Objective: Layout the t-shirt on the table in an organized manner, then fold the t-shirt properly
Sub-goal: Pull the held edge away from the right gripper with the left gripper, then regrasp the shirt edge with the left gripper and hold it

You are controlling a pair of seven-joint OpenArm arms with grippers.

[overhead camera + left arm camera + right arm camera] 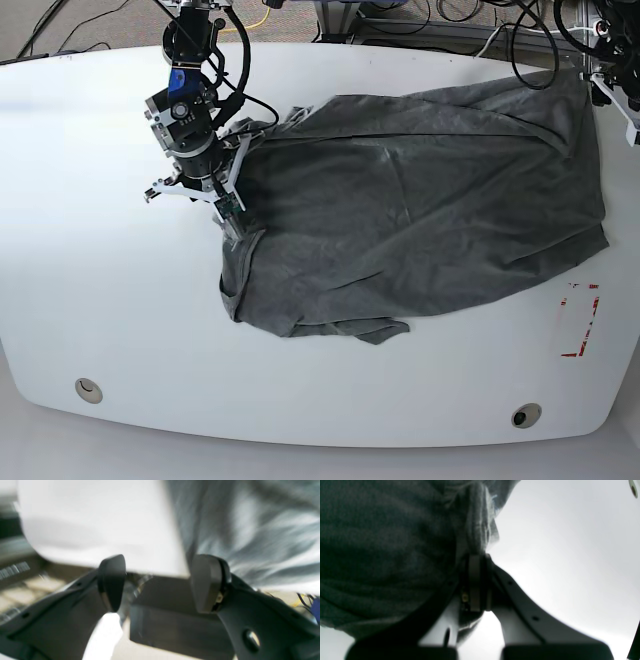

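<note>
The dark grey t-shirt (420, 210) lies spread and wrinkled across the right half of the white table (120, 300), its lower left part bunched. My right gripper (235, 222) is at the cloth's left edge. In the right wrist view this gripper (477, 562) is shut on a fold of the t-shirt (382, 542) just above the table (557, 542). My left gripper (157, 580) is open and holds nothing, hovering over the table's edge (100, 525) beside the t-shirt (250, 530); that view is blurred. The left arm (615, 75) shows at the far right corner.
Two round grommet holes (88, 389) (525, 414) sit near the front edge. A red-tape rectangle (580, 320) marks the right side. Cables (400, 20) run behind the table. A grey box (175, 620) lies below the table edge under the left gripper.
</note>
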